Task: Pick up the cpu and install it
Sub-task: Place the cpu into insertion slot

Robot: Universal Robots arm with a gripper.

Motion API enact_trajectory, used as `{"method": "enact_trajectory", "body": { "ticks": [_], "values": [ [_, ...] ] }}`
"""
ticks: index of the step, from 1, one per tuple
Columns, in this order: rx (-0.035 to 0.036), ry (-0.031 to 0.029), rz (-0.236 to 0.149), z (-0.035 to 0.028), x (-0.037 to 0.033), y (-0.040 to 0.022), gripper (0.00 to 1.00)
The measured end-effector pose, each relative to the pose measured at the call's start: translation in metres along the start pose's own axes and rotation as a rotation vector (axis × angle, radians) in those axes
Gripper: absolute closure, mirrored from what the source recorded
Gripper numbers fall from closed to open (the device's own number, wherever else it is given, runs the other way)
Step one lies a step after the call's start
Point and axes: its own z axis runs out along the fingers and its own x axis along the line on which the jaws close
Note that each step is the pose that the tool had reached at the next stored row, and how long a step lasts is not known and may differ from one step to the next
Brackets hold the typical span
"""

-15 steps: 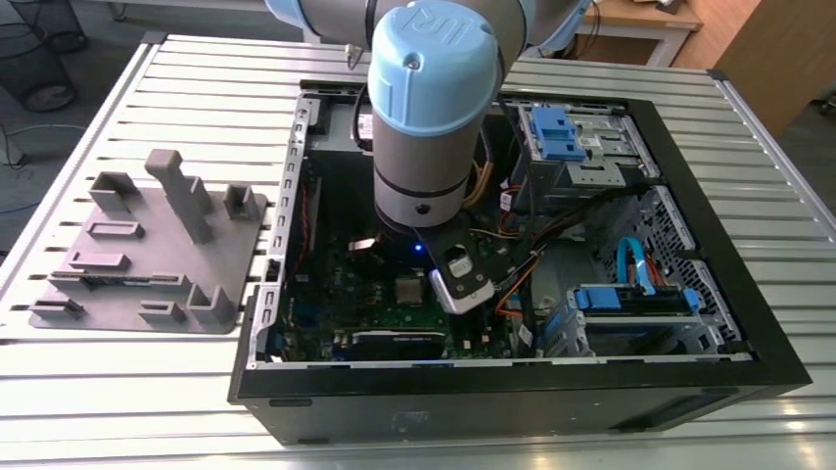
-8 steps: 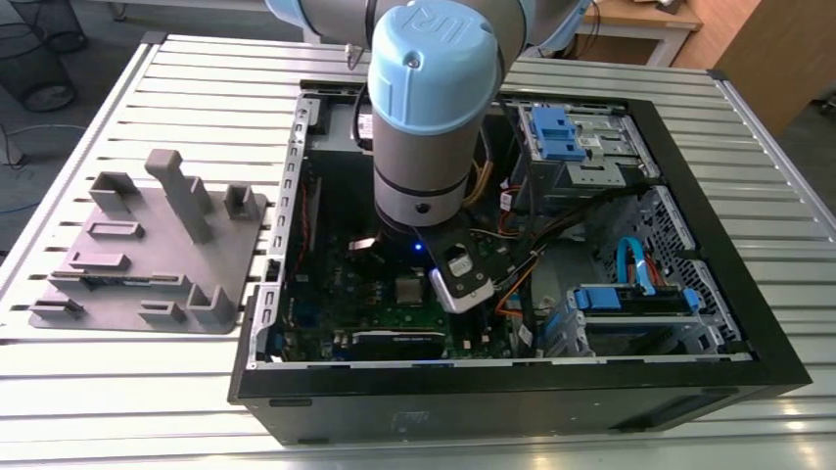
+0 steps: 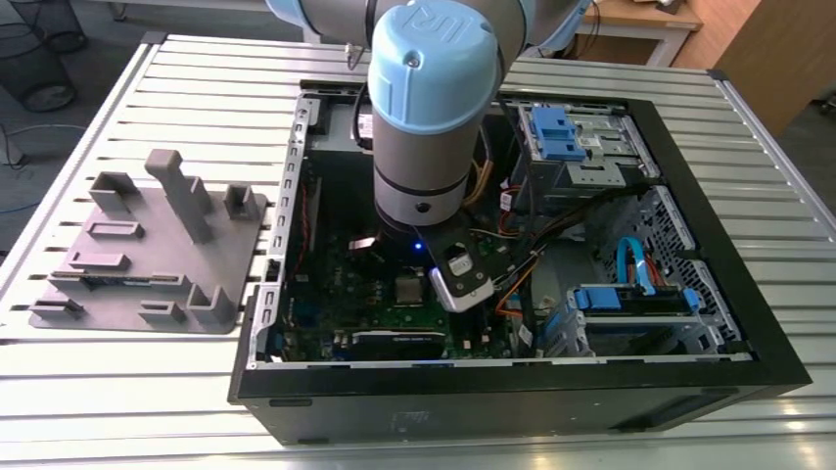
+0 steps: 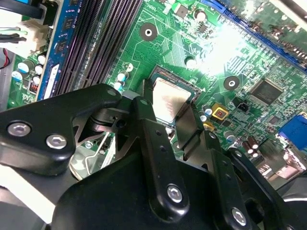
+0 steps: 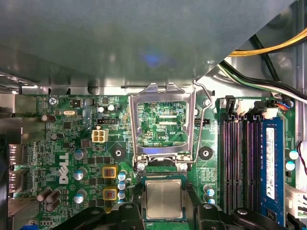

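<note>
claw (image 4: pixel 167 103) reaches into the open computer case (image 3: pixel 523 392) on the desk (image 3: pixel 196 88). its fingers are clamped on two opposite edges of the cpu (image 5: pixel 164 199), held level at the socket (image 5: pixel 163 178). the socket frame (image 5: pixel 163 93) is hinged back, evidently to give access.

1 arm (image 3: pixel 418 157): silver-grey cylindrical link, topped by 1 pale blue round cap (image 3: pixel 432 59) with an embossed mark; small blue light (image 3: pixel 418 244) at its lower end. 1 end effector (image 4: pixel 169 103), second wrist view: matte black angular plates, silver socket-head screws (image 4: pixel 175 193).
</note>
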Motion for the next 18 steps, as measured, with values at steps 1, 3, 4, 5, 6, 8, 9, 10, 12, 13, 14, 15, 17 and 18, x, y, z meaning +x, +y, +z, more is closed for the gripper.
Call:
{"method": "enact_trajectory", "body": {
  "ticks": [1,3,4,5,6,8,9,10,12,13,14,15,17,18],
  "values": [
    [0.0,0.0,0.0,0.0,0.0,0.0,0.56],
    [-0.0001,-0.0001,0.0,-0.0001,0.0,0.0001,0.56],
    [-0.0001,-0.0001,0.0,-0.0002,0.0,0.0001,0.56],
    [0.0002,-0.0001,0.0,-0.0004,-0.0001,0.0001,0.56],
    [0.0007,-0.0001,0.0,-0.0008,-0.0001,0.0002,0.56],
    [0.0014,0.0,0.0,-0.0021,0.0,0.0001,0.56],
    [0.0016,0.0,0.0,-0.0028,-0.0001,0.0001,0.56],
    [0.0017,0.0,0.0,-0.0031,-0.0001,0.0002,0.56],
    [0.0036,-0.0002,0.0,-0.003,-0.0001,0.0002,0.56],
    [0.0062,-0.0001,0.0,-0.003,0.0,0.0002,0.56],
    [0.0101,-0.0001,0.0,-0.0029,0.0,0.0002,0.56],
    [0.0132,-0.0001,0.0,-0.0029,-0.0001,0.0002,0.56],
    [0.0155,0.0001,0.0,-0.0028,-0.0001,0.0001,0.56],
    [0.0154,0.0,0.0,-0.0025,0.0,0.0001,0.56]
  ]
}}
